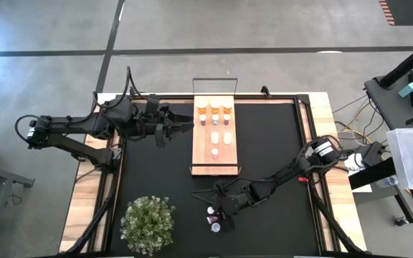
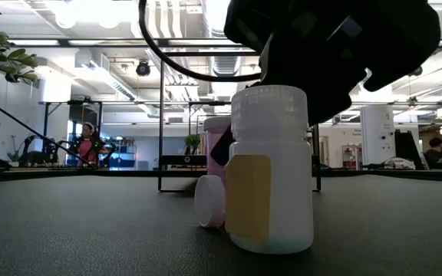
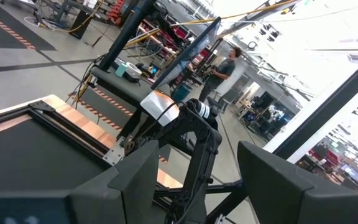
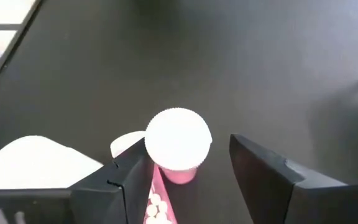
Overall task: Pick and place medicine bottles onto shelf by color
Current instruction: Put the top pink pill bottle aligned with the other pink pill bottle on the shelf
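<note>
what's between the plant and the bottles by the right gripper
Only bare black mat separates the plant from those bottles at the right gripper, in the high view.

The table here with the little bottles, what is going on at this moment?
Two robot arms are sorting medicine bottles onto a wooden shelf. Several bottles already stand on it: orange ones at the far end, white ones further along. The right gripper is down over the last few bottles near the front of the black mat, its open fingers either side of a pink bottle. A white bottle stands beside it. The left gripper waits beside the shelf, holding nothing.
</note>
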Controlling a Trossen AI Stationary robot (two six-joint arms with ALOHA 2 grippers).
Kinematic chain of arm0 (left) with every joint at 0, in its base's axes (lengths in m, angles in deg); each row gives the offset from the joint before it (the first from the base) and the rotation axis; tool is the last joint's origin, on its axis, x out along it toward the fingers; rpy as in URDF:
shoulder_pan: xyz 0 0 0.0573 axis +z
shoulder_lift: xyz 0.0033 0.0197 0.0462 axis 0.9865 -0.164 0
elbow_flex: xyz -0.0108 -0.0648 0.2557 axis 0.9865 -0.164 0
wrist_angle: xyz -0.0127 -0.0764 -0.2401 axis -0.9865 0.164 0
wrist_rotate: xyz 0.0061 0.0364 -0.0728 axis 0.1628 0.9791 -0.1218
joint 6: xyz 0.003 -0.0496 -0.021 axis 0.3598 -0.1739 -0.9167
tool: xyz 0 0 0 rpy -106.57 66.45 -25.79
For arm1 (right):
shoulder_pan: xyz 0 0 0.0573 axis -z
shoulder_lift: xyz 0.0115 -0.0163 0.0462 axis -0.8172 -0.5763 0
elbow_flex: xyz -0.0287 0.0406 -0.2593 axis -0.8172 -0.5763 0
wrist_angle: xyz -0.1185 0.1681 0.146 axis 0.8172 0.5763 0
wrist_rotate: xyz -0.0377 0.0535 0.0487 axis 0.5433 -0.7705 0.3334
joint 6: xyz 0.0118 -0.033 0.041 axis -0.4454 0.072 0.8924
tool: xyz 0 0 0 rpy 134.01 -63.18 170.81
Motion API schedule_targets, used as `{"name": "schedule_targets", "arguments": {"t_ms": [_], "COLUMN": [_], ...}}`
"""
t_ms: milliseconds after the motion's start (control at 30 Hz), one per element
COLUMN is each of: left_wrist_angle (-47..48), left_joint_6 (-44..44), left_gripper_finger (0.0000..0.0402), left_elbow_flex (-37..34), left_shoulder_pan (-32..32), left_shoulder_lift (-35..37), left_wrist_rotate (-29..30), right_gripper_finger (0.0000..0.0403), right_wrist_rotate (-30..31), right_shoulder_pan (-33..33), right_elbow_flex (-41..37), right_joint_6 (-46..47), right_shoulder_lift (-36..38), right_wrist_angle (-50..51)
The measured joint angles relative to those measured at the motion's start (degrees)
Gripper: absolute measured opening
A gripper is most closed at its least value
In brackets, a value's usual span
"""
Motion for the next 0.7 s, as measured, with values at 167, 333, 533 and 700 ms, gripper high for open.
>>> {"name": "schedule_targets", "arguments": {"t_ms": [167, 333, 533, 700], "left_wrist_angle": [0.02, 0.02, 0.02, 0.03], "left_joint_6": [0.00, -0.01, 0.00, -0.02], "left_gripper_finger": [0.0203, 0.0203, 0.0203, 0.0203], "left_elbow_flex": [-0.12, -0.13, -0.13, -0.13], "left_shoulder_pan": [0.00, 0.00, 0.00, 0.00], "left_shoulder_lift": [0.00, 0.00, 0.00, 0.00], "left_wrist_rotate": [0.02, 0.02, 0.06, 0.07], "right_gripper_finger": [0.0174, 0.0153, 0.0123, 0.0105], "right_wrist_rotate": [0.07, 0.04, -0.11, -0.15], "right_shoulder_pan": [0.01, -0.01, -0.01, -0.01], "right_elbow_flex": [0.00, 0.00, 0.00, 0.00], "right_joint_6": [-0.04, 0.28, 2.34, 3.42], "right_shoulder_lift": [0.34, 0.42, 1.34, 3.20], "right_wrist_angle": [-0.08, 0.07, 0.10, 0.52]}}
